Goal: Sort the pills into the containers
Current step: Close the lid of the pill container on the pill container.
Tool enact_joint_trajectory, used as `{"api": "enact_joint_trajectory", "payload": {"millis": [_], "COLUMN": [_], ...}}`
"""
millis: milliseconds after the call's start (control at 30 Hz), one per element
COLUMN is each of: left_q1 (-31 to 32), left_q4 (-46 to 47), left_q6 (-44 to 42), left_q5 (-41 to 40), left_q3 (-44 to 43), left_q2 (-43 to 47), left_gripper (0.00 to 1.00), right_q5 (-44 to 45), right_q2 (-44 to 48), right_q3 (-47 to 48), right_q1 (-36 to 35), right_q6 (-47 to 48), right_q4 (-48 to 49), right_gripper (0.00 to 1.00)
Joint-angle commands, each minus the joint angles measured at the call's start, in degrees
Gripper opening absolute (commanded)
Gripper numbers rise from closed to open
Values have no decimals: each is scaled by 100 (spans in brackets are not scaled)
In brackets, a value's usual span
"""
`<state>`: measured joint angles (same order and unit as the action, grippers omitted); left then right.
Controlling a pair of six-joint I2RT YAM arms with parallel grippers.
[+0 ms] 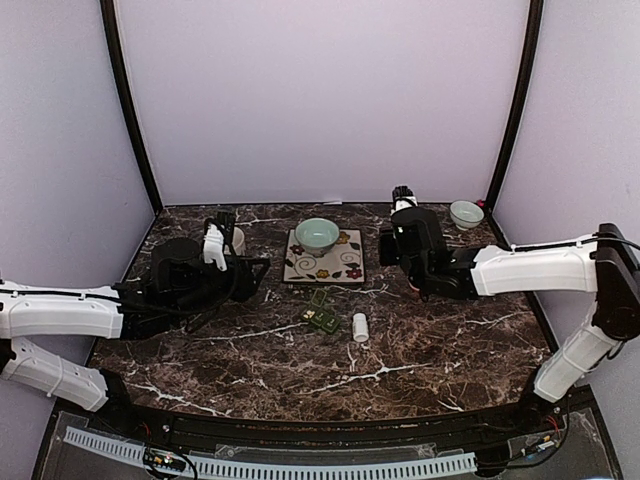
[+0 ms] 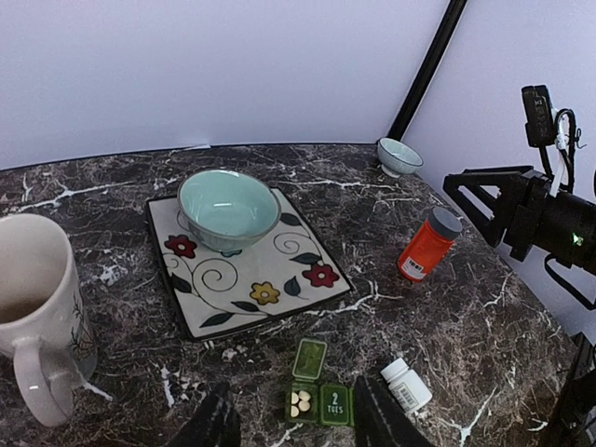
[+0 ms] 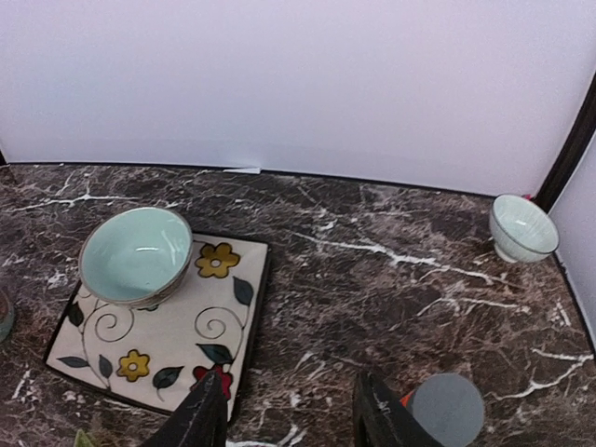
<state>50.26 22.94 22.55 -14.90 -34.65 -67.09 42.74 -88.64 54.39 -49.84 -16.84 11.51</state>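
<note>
The dark green pill box point(image 2: 318, 402) lies on the marble in front of the plate. Its left compartment is open, its lid point(image 2: 310, 358) folded back, with three pale pills point(image 2: 300, 402) inside; the middle lid reads "2 TUES". It also shows in the top view point(image 1: 320, 316). My left gripper point(image 2: 293, 428) is open and empty, hovering just short of the box, one finger on each side of it; in the top view point(image 1: 258, 272) it sits left of the box. My right gripper point(image 3: 287, 424) is open and empty above bare marble right of the plate point(image 1: 383, 245).
A flowered square plate point(image 2: 279, 279) carries a pale green bowl point(image 2: 228, 207). A white bottle point(image 2: 407, 385) lies right of the box. An orange bottle point(image 2: 428, 244) stands under my right arm, its grey cap point(image 3: 447, 408) beside my right finger. A mug point(image 2: 33, 312) stands far left, a small bowl point(image 2: 399, 155) at the back right.
</note>
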Motion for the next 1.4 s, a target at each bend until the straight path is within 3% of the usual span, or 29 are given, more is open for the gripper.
{"api": "enact_joint_trajectory", "payload": {"millis": [0, 200, 500, 1367], "left_q1": [-16, 10, 111, 318], "left_q4": [-89, -12, 123, 35], "left_q6": [435, 770, 1020, 1059], "left_q5": [286, 683, 1020, 1639], "left_q3": [151, 257, 296, -520], "left_q2": [4, -372, -1020, -2862], "left_gripper": [36, 19, 0, 0], "right_q5": [-786, -1923, -3012, -4039], "right_q2": [-381, -962, -1566, -2217], "right_q3": [384, 919, 1419, 1455], "right_q1": [-53, -52, -35, 269], "right_q6": [-177, -379, -506, -533], "right_q4": [-303, -661, -899, -834], "right_gripper": [44, 30, 25, 24]}}
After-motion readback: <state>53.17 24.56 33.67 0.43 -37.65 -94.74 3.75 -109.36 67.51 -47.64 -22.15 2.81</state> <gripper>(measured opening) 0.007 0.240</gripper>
